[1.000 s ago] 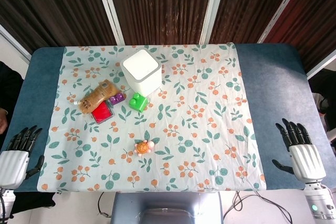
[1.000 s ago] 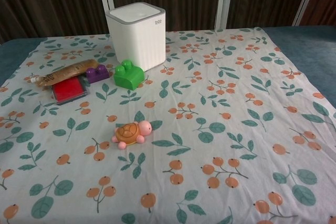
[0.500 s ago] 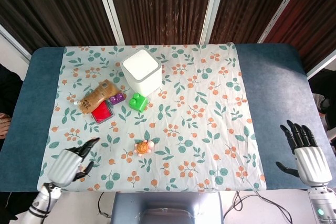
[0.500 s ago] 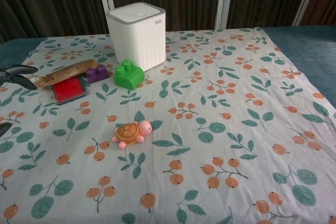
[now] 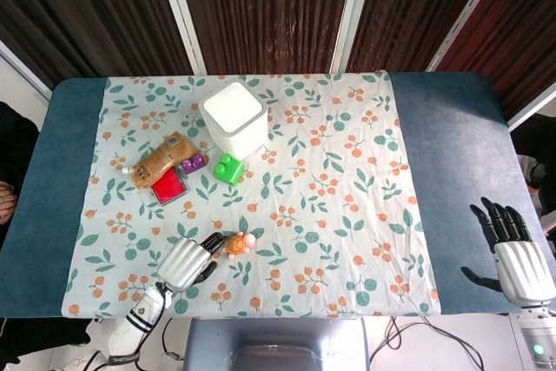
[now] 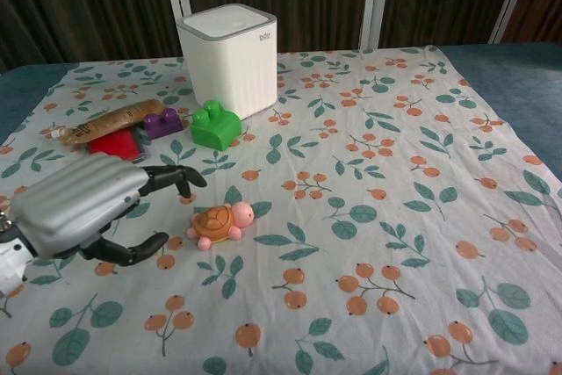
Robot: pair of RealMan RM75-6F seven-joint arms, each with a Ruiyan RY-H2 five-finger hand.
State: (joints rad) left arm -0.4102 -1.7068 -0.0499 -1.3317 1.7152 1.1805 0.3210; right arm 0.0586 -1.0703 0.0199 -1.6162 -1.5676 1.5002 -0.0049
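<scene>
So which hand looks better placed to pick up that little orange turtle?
Left. The left hand hovers open beside the turtle; the right hand sits off the cloth, far away.

Silver-shelled left hand (image 6: 75, 204), black fingers (image 6: 171, 177)

On the white bin (image 6: 230, 59) I can see a small grey mark near the top right corner of its front face, too small to read. The brown pouch (image 6: 107, 122) left of it carries print, also illegible.

white bin (image 6: 229, 57), green block (image 6: 214, 125), purple block (image 6: 162, 122), red block (image 5: 168, 186), brown pouch (image 5: 162, 159) on floral cloth (image 6: 395, 173)
</scene>
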